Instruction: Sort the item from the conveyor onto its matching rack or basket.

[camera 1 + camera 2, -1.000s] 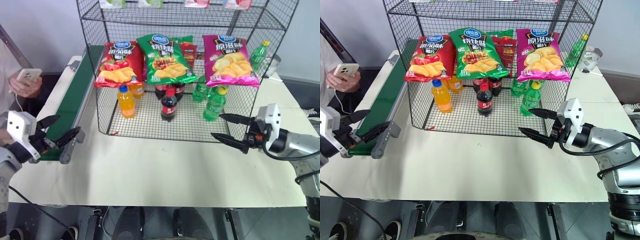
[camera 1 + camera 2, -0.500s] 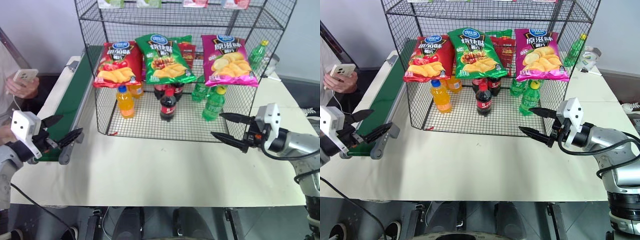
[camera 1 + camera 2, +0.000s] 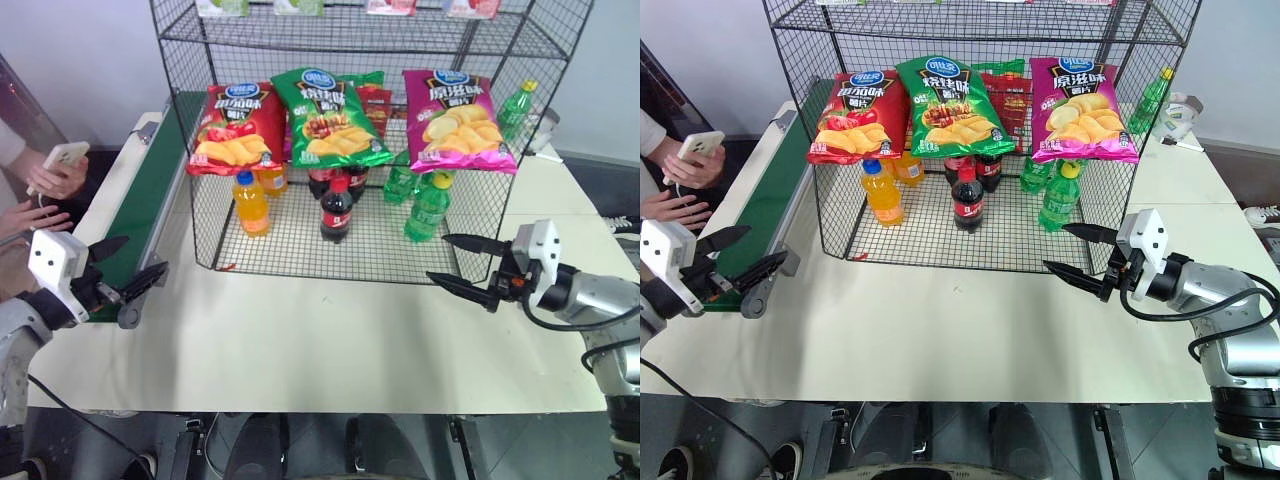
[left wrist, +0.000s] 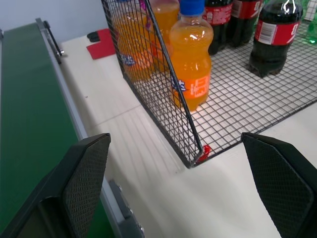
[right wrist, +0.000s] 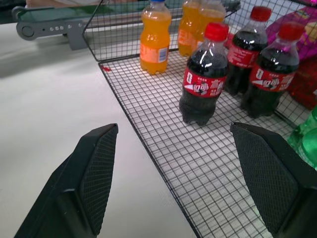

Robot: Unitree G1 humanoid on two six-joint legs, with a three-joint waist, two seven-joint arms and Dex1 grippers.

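Left eye view gives us the black wire-mesh rack (image 3: pixel 250 240), a tall cage of thin square grid standing on the pale, matt bench (image 3: pixel 330 340). On its middle tier leans the glossy green chip bag (image 3: pixel 328 118), crinkled foil with a round blue logo at the top and a picture of chips, between a red chip bag (image 3: pixel 238 128) and a magenta chip bag (image 3: pixel 455 120); behind it a further green and red packet is mostly covered, and we cannot make it out. Below stand smooth plastic bottles: an orange soda bottle (image 3: pixel 251 204), a dark cola bottle (image 3: pixel 337 212) with a red cap, and a green bottle (image 3: pixel 429 208). Small packs on the top tier are cut off by the frame edge. Along the rack's left side runs the conveyor (image 3: pixel 140 215), a flat dark green belt with pale grey metal rails, its far end hidden behind the rack. Our left tool (image 3: pixel 128 268) hovers at the near end of the belt with its black fingers spread and nothing between them. Our right tool (image 3: pixel 465 264) hangs in front of the rack's right corner, fingers likewise spread and empty; the right wrist view shows their inner pads (image 5: pixel 96 173) finely cross-hatched. At the left edge a person's hand (image 3: pixel 62 178) holds a white phone, the arm cut off.
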